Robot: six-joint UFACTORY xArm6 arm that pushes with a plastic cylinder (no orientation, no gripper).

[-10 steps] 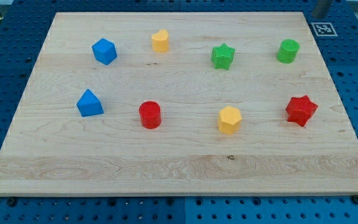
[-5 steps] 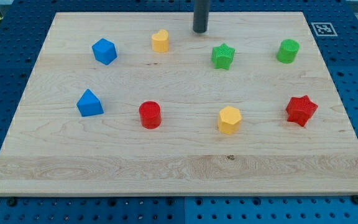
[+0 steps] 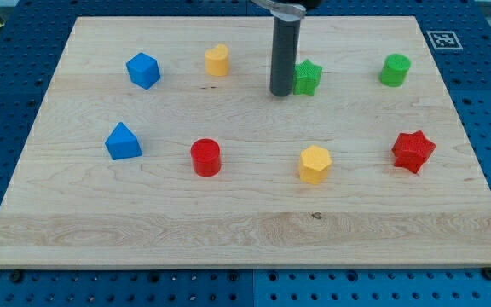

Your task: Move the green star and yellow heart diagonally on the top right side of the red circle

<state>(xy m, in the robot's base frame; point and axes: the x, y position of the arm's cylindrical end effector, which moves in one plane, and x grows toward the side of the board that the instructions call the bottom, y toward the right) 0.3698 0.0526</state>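
The green star lies on the wooden board at the upper middle-right. My tip stands right against the star's left side and hides its left edge. The yellow heart lies at the upper middle-left, well left of my tip. The red circle lies at the lower middle-left, below the heart and down-left of my tip.
A blue cube lies at the upper left and a blue wedge-like block below it. A green cylinder lies at the upper right, a red star at the right, a yellow hexagon at the lower middle.
The rod came in from the view's top right, passed the top edge, and moved down to the green star's left side. The yellow heart has shifted slightly left.
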